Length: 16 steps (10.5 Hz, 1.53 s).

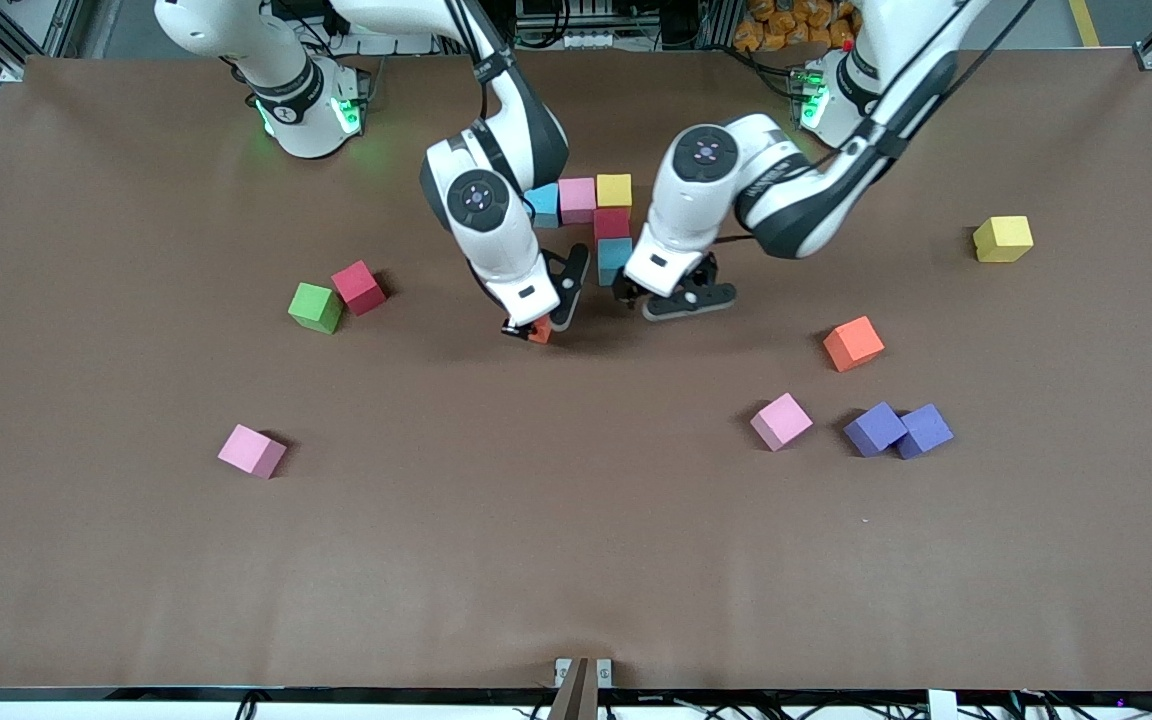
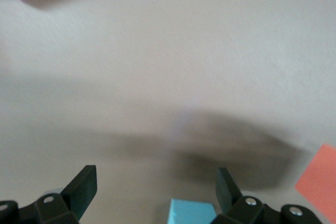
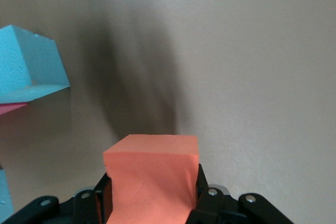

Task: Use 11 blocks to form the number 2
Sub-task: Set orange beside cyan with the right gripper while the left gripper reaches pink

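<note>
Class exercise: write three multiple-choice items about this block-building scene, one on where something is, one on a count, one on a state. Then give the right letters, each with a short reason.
1. Where is the yellow block that lies alone?
A. beside the green block
B. toward the left arm's end of the table
C. on the purple cubes

2. How many pink blocks lie apart from the started figure?
A. two
B. none
C. four

3. What is the right hand doing?
A. hanging open with nothing in it
B. gripping a green block
C. gripping an orange block

Answers:
1 B: it sits by itself at that end, away from every other block.
2 A: one pink block and another lie loose, nearer the front camera.
3 C: the right wrist view shows the orange cube clamped between the fingers.
</note>
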Each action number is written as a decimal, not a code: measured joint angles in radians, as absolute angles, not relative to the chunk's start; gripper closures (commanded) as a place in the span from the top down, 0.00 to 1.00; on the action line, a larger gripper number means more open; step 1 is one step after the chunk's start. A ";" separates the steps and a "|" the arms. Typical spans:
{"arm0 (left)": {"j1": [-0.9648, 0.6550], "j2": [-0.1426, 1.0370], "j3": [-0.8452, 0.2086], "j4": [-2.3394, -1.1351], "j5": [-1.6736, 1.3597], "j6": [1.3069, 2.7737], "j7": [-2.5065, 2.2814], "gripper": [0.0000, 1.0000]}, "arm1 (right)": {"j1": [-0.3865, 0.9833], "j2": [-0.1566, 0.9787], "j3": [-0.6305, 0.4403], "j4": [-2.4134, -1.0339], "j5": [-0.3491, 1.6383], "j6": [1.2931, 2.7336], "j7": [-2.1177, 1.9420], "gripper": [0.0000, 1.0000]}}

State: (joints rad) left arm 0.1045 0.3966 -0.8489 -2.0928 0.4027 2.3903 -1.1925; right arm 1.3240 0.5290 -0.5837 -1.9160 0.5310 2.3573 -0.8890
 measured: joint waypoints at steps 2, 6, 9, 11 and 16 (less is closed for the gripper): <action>0.217 0.392 -0.884 -2.092 0.403 2.389 -1.110 1.00 | 1.358 0.529 -0.586 -1.957 0.532 2.414 -0.960 0.13; 0.336 0.402 -0.886 -2.087 0.403 2.390 -0.985 1.00 | 1.428 0.526 -0.589 -1.995 0.539 2.473 -0.994 0.13; 0.348 0.434 -0.854 -2.033 0.403 2.390 -0.983 1.00 | 1.508 0.521 -0.590 -2.088 0.632 2.571 -0.997 0.11; 0.347 0.449 -0.838 -2.008 0.403 2.387 -0.983 1.00 | 1.543 0.520 -0.591 -2.095 0.650 2.581 -0.995 0.09; 0.342 0.553 -0.798 -1.871 0.405 2.226 -0.957 1.00 | 1.599 0.518 -0.592 -2.096 0.669 2.581 -0.969 0.06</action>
State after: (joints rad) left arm 0.3416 0.5534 -0.7979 -1.8707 0.4047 2.2264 -0.9574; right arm 1.5993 0.5180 -0.5918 -2.0962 0.6693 2.5806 -0.9690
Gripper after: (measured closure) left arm 0.000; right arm 0.401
